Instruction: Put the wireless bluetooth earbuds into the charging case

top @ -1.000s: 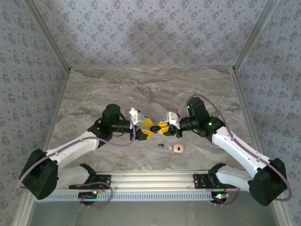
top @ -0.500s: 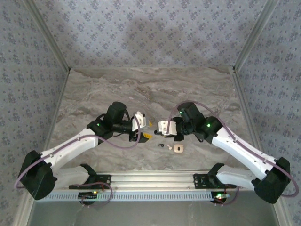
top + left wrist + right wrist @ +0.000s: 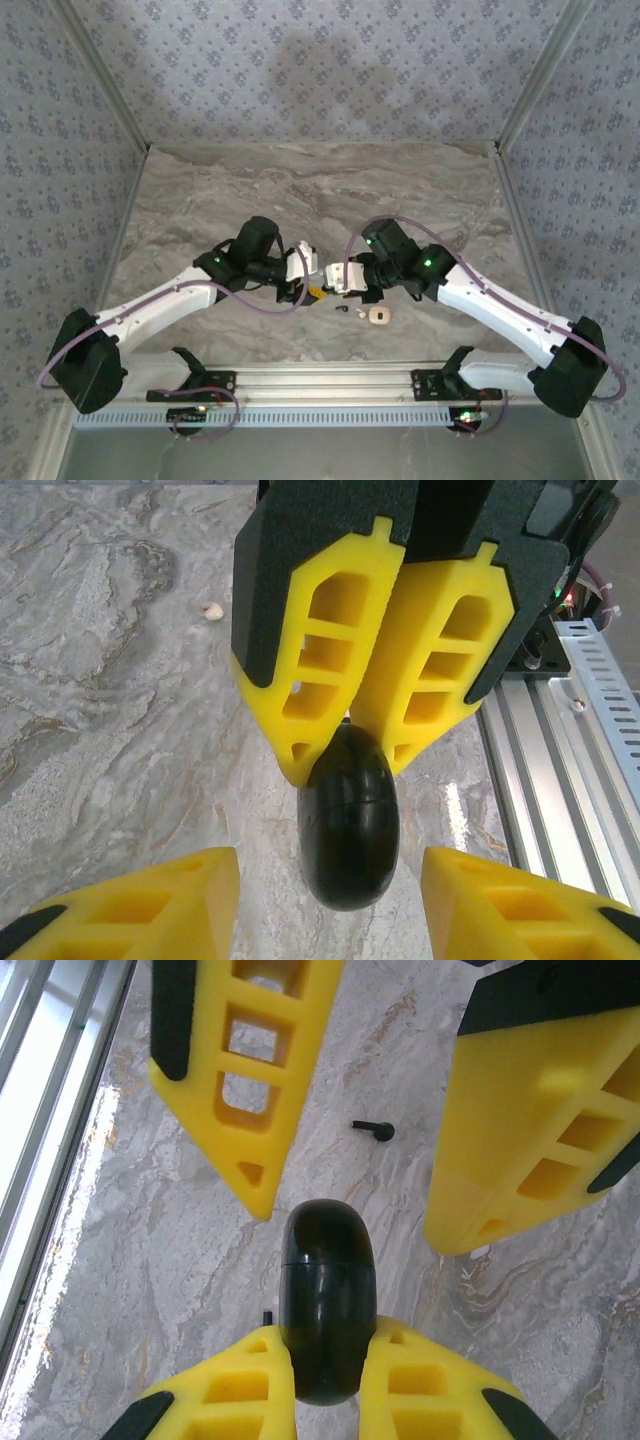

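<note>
Charging case: small, pale beige-pink and rounded-square, lying flat on the grey veined marble-look table, between the ribbed aluminium rail and the two grippers. There are dark marks on its upper face, too small to tell whether they are sockets or contents. One earbud, black, a small bud on a short thin stem, lies on its side on the table just left of the case, not touching it. Beyond the case and to its left, the right gripper is clamped on a glossy black disc, seen edge-on as a smooth oval with a fine seam round its rim. The left gripper stands with its latticed yellow jaws spread either side of that disc, clear of it.
</note>
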`<state>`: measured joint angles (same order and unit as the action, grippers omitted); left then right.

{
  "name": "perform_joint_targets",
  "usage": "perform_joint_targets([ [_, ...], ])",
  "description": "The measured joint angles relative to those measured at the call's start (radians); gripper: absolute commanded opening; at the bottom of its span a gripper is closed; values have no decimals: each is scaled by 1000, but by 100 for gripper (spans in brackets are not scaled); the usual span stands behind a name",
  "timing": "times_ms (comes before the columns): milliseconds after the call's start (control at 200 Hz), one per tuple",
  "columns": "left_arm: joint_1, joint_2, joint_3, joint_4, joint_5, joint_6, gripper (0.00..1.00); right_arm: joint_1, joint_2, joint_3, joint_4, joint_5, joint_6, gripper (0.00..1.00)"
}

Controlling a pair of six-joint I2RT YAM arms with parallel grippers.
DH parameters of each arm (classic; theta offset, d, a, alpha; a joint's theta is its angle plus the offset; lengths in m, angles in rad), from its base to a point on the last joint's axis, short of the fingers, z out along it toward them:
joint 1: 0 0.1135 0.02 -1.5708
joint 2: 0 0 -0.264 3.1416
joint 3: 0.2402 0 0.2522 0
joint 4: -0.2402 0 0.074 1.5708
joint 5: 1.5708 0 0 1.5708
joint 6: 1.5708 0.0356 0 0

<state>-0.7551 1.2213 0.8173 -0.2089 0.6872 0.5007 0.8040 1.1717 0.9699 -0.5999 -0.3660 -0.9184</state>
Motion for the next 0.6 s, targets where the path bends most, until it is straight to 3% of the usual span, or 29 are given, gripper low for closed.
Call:
perform_joint_targets([
  [250,0,0,5,0,12,4,41,-12,1,-1,11,-38,-3,14],
  [420,0,0,3,12,6,-5,47,-61,-2,-33,80,-119,25,14],
  [600,33,-37,-90,170,21,-82,52,-213,-83,-184,248,-255,158,14],
])
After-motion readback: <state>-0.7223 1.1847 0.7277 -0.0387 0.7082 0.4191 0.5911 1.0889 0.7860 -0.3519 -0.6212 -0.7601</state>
